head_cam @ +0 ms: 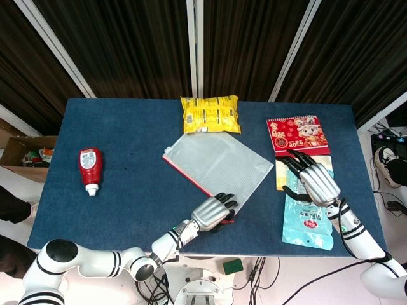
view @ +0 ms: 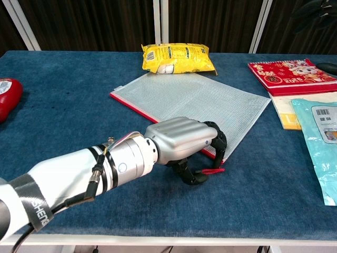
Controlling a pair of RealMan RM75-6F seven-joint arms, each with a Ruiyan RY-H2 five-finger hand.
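While the left hand point(view: 181, 142) is pinching the mesh pouch point(view: 197, 103) by its red pull cord point(view: 210, 171)

Pouch is lying mid-table; the right hand point(head_cam: 313, 180), fingers spread, is resting over a teal packet point(head_cam: 308, 222).

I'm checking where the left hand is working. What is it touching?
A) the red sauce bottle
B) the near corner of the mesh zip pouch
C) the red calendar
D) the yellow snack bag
B: the left hand curls over the red-edged near corner of the mesh zip pouch.
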